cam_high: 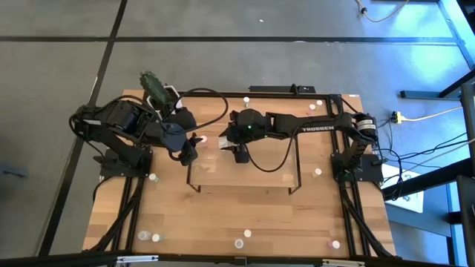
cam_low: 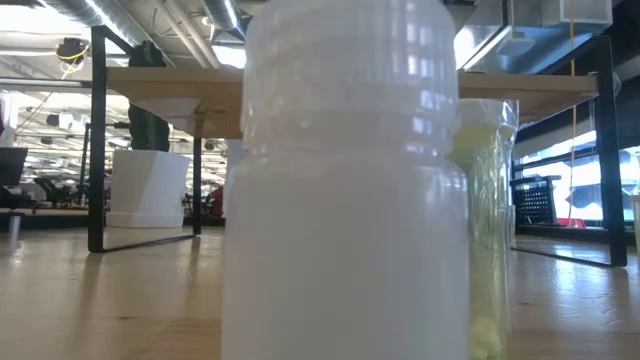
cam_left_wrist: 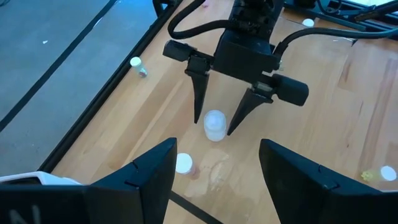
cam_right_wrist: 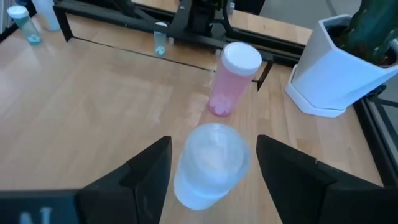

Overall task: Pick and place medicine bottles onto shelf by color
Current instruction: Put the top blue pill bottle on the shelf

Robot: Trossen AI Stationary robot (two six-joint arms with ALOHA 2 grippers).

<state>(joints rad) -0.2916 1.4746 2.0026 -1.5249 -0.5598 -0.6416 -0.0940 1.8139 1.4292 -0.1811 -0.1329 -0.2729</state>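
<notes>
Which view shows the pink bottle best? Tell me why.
The right wrist view: the pink bottle stands upright and whole, near the cactus pot. The left wrist view shows only its cap, the high view a pink speck, the low view none of it.

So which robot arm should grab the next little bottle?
Probably the left. The right gripper stands open around the white bottle on the shelf, apparently just set down. The left gripper is open and empty, with a pink bottle just ahead of its fingers.
</notes>
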